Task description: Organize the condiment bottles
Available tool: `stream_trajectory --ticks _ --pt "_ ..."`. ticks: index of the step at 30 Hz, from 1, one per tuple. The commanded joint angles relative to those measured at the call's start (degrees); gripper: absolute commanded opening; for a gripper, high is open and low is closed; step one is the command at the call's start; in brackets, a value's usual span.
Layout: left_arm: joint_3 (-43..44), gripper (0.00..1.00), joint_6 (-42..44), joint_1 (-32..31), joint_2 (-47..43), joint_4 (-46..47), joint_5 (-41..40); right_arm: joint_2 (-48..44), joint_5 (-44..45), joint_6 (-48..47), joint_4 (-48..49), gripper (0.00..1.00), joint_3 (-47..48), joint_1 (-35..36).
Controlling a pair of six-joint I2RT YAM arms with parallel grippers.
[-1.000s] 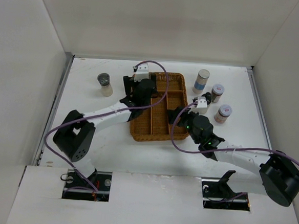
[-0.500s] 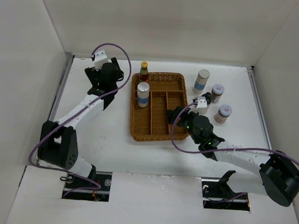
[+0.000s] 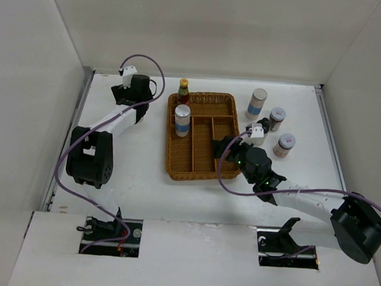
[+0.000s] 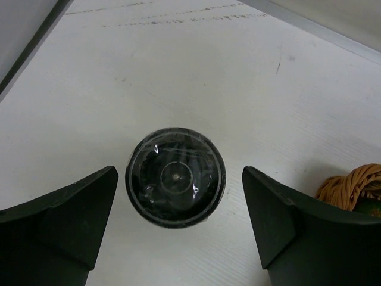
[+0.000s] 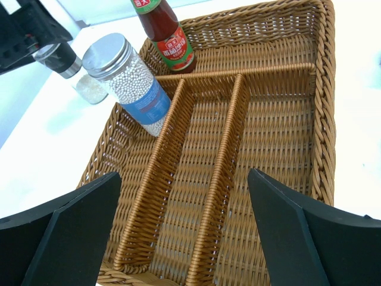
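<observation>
My left gripper (image 3: 139,103) is open at the back left, directly above the grey-lidded jar, which it hides in the top view. In the left wrist view the jar's dark lid (image 4: 175,177) lies between the spread fingers of the gripper (image 4: 180,185), untouched. The dark red sauce bottle (image 3: 183,90) and one white blue-labelled cylinder (image 3: 182,119) stand in the wicker tray's left side (image 3: 202,167). The other cylinder (image 3: 257,103) and two pink-labelled jars (image 3: 277,118) (image 3: 284,144) stand on the table to the right. My right gripper (image 3: 233,146) is open and empty over the tray (image 5: 184,179).
The right wrist view shows the tray's empty long compartments (image 5: 271,137), the sauce bottle (image 5: 164,36), the cylinder (image 5: 131,80) and the grey-lidded jar (image 5: 71,68) beyond the tray's left rim. White walls enclose the table on three sides.
My left arm has swung from over the tray to the back left, above the grey-lidded jar, uncovering the sauce bottle and cylinder in the tray. The right arm has not moved.
</observation>
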Motion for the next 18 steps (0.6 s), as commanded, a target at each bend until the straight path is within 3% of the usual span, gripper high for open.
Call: stream_trajectory --ticks 1,6,11,18 --pt "4.5 0.82 -0.2 1.0 1.5 0.2 0.9 -0.2 -0.2 -0.3 2.4 0.94 1.1 0.4" --pt "4.6 0.70 -0.2 1.5 2.9 0.7 1.0 -0.5 -0.2 -0.3 2.4 0.95 1.0 0.4" --pt "2.0 0.48 -0.5 1.7 0.8 2.0 0.1 -0.4 -0.2 -0.3 2.4 0.95 0.9 0.4" --pt "-10.3 0.43 -2.6 -2.1 -16.7 7.0 -3.8 0.0 -0.2 -0.3 2.4 0.95 1.3 0.4"
